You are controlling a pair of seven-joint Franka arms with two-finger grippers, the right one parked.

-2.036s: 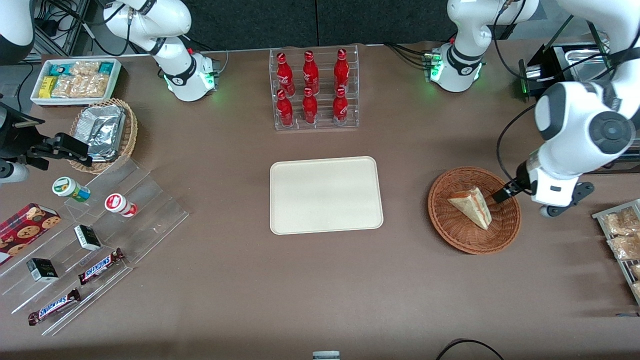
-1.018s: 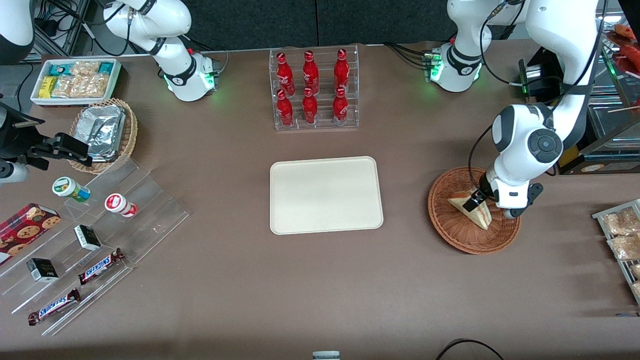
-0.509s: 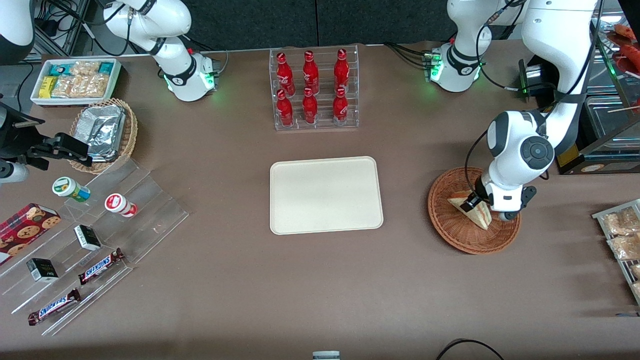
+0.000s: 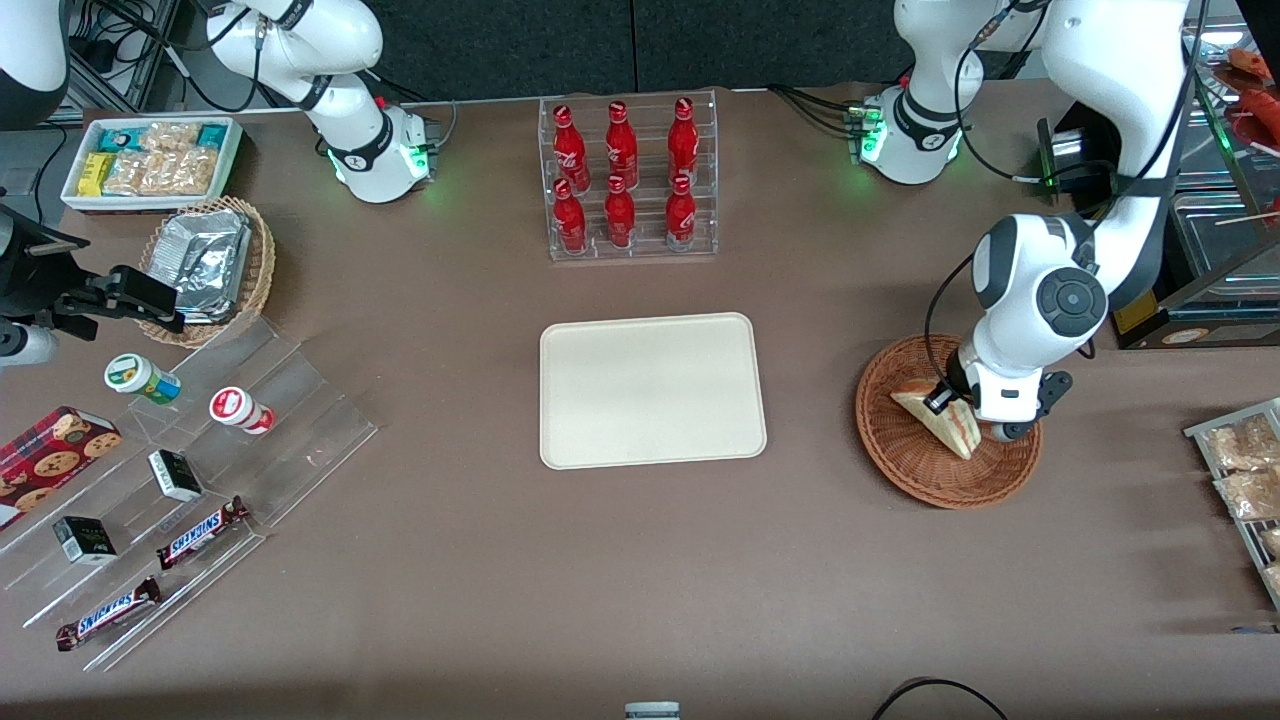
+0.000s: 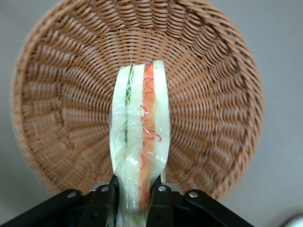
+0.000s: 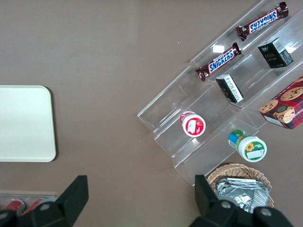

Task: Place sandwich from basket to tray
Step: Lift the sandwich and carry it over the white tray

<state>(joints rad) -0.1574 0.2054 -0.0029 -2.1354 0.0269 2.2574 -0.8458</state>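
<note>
The sandwich, a pale bread wedge with red, orange and green filling, lies in the reddish-brown wicker basket toward the working arm's end of the table. My left gripper is down in the basket and shut on the sandwich's wide end. In the left wrist view the two black fingers press the sandwich from both sides, above the basket's woven floor. The cream tray lies flat at the table's middle, with nothing on it; its corner shows in the right wrist view.
A clear rack of red bottles stands farther from the front camera than the tray. A tan basket of foil packets, a white snack bin and a clear stepped stand with candy bars lie toward the parked arm's end. Packets on a rack lie beside the reddish-brown basket.
My left gripper came down from the basket's rim onto the sandwich and closed on its wide end. In the last half second the sandwich shifted slightly with it.
</note>
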